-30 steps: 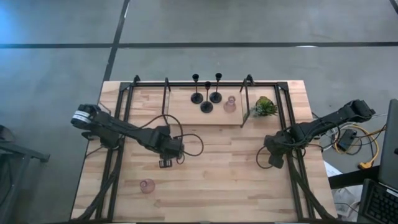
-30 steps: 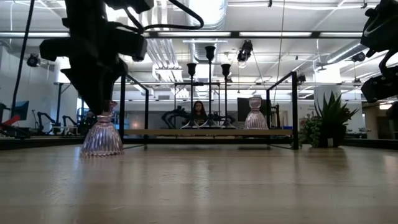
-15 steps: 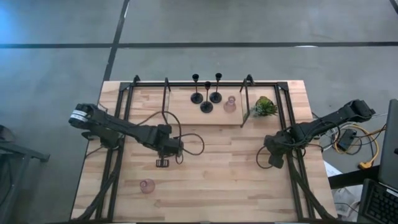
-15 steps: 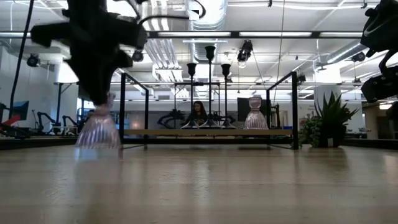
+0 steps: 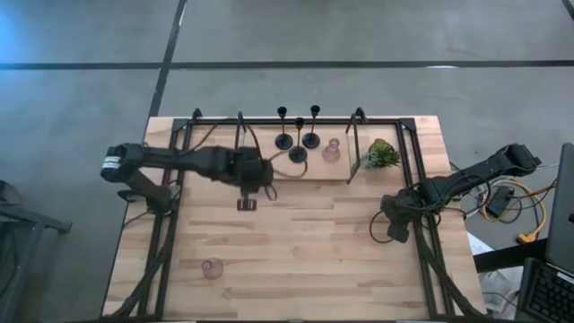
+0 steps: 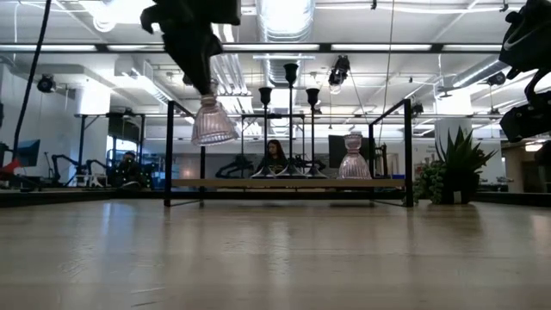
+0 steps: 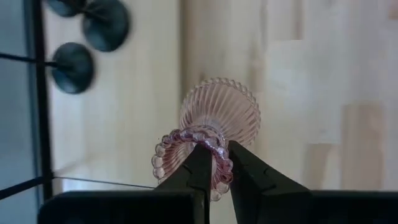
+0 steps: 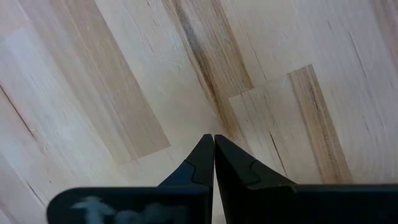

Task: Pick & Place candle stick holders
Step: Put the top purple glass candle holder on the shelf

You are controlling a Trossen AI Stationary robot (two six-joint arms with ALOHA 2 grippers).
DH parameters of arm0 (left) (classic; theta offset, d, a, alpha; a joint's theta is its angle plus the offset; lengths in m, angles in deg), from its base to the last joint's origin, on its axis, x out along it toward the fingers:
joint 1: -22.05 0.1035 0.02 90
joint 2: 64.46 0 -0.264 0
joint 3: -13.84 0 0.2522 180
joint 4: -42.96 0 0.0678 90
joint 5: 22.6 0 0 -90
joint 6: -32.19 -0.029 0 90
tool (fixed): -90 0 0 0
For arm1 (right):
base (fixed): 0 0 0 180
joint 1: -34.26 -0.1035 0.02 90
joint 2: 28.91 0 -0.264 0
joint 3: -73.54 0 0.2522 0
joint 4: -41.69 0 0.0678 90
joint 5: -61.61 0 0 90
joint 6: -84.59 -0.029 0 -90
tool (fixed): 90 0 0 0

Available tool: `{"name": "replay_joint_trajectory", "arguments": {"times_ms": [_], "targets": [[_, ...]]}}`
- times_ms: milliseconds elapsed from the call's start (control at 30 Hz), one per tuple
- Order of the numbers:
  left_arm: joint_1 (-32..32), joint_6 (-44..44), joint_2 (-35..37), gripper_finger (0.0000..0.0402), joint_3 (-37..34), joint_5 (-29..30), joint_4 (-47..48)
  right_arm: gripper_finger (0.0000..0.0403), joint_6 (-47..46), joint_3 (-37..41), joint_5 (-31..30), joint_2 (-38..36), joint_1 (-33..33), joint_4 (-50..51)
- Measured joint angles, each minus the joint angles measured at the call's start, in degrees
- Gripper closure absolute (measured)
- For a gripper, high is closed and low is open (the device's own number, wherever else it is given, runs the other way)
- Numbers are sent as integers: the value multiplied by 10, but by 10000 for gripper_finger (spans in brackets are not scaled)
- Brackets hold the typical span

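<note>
Light wood worktop [image 5: 305,251], plank-style. One pink glass holder [image 5: 212,267] sits alone near its front-left; three black holders [image 5: 298,154], another pink one [image 5: 332,151] and a plant [image 5: 382,153] stand along the back.

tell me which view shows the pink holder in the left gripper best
The left wrist view: the pink holder is near its middle, fingers pinching its beaded rim. The low view shows it hanging above the table; the high view hides it under the left gripper.

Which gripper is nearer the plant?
Right. The right gripper sits below the plant in the high view; the left gripper is much farther left.
</note>
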Motion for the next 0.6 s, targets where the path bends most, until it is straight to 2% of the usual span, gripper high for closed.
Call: {"name": "replay_joint_trajectory", "arguments": {"times_ms": [300, 500, 600], "targets": [[122, -66, 0, 367, 10, -11, -4, 394, 0, 0, 0, 0, 0, 0], [180, -106, -7, 367, 9, -71, -35, 394, 0, 0, 0, 0, 0, 0], [199, -120, -19, 367, 11, -71, -36, 394, 0, 0, 0, 0, 0, 0]]}}
